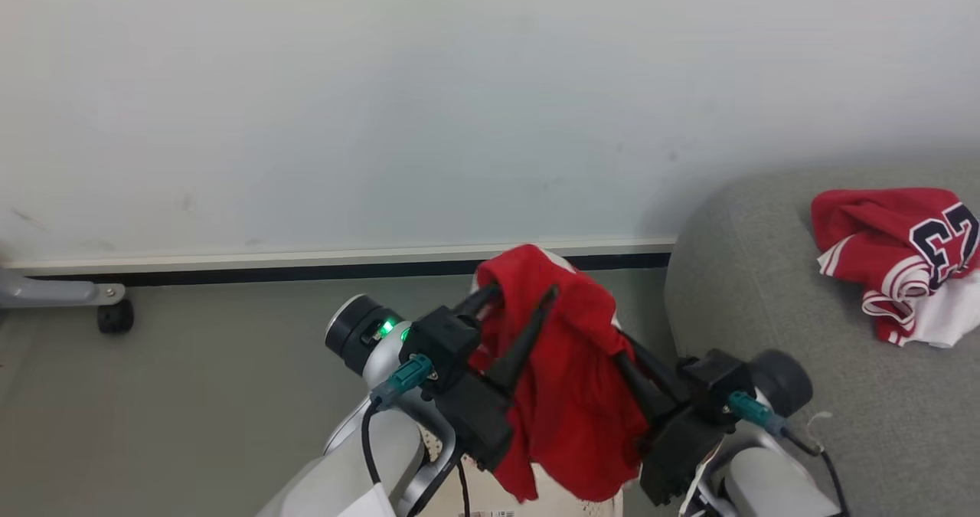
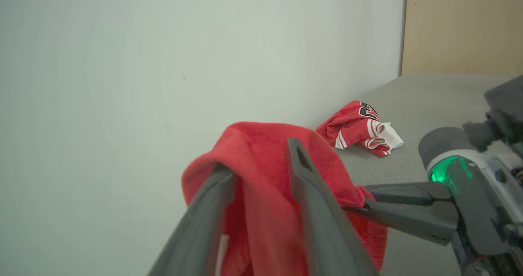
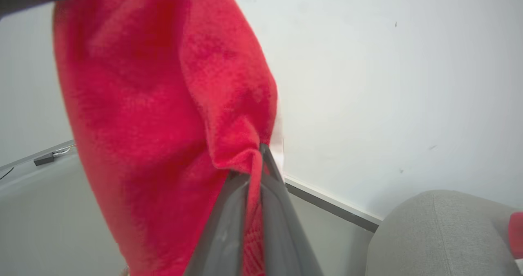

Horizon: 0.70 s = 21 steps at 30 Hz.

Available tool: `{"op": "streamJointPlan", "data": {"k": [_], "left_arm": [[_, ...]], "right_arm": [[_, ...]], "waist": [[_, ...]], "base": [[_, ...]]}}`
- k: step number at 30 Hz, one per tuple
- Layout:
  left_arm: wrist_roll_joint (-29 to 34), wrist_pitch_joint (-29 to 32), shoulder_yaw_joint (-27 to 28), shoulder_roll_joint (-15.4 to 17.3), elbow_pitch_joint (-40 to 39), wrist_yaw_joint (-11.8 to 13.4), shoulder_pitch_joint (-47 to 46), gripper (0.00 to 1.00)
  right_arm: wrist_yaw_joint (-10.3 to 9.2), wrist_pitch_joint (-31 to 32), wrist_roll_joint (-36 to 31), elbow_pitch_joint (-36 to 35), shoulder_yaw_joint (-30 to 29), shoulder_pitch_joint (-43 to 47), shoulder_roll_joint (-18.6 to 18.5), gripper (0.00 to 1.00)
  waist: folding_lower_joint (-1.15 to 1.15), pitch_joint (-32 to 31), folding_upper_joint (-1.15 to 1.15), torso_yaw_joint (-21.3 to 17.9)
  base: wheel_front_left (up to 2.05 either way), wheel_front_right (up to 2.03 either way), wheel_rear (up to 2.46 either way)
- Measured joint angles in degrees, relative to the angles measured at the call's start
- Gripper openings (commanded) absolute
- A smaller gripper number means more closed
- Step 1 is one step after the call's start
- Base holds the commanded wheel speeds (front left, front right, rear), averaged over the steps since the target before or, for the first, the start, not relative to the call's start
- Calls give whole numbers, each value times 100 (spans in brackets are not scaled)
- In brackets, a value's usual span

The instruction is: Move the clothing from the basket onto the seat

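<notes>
Though left gripper [image 1: 523, 293] loose, right gripper [image 3: 261, 155] tight on clothing [image 1: 574, 394]; "23" jersey [image 1: 880, 233] on seat [image 1: 766, 272].

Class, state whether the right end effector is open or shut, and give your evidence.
Shut: in the right wrist view the right end effector has its fingers together, pinching the red garment.

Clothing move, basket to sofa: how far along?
Done: a numbered red jersey lies on the grey sofa. In hand: a second red garment, lifted, pinched by the right gripper and draped over the open left gripper. Left: set it on the sofa; whether more remains, cannot tell.
</notes>
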Motion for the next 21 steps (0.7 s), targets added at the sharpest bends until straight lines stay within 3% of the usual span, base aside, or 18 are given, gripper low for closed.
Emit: {"op": "streamJointPlan", "data": {"k": [12,21], "left_arm": [[-114,-8,114,163,-23,107,577,100],[-258,-18,82,92,-24,134,837,100]], "right_arm": [[-11,-62,-7,-554,-405,-223,-722,0],[-205,-56,-10,-1180,-795,-79,-1277,0]], "waist": [[0,63,0,-682],[0,98,0,-1367]], "base": [[0,0,0],[0,0,0]]}}
